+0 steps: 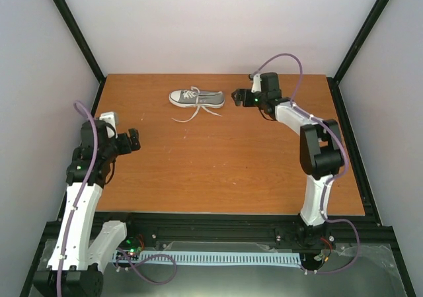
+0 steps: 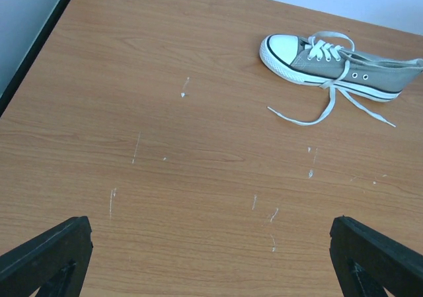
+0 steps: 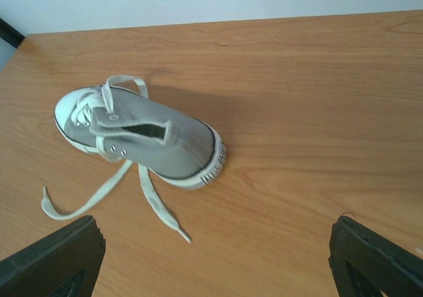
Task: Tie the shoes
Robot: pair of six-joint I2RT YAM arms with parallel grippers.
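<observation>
- The wooden table (image 1: 231, 171) fills the middle of the top view, with pale walls on three sides and a black frame along its edges.
- The right arm (image 1: 317, 151) rises from the lower right and reaches toward the upper middle of the frame. The left arm (image 1: 82, 198) stands folded at the lower left.
- The grey sneaker (image 1: 196, 98) sits on the table in the upper middle of the top view. Its white toe cap (image 2: 284, 45) points to the left of the frame, and its heel is to the right.
- The right gripper (image 1: 236, 97) hovers just beside the heel, apart from it. Its fingers (image 3: 56, 260) show in the two lower corners of the right wrist view, spread wide with nothing held between them.
- The left gripper (image 1: 134, 140) is well apart from the sneaker at the left of the frame. Its fingers (image 2: 49, 257) are likewise spread wide and hold nothing.
- The white laces (image 1: 192, 115) are untied, and their loose ends trail over the wood below the sneaker.
</observation>
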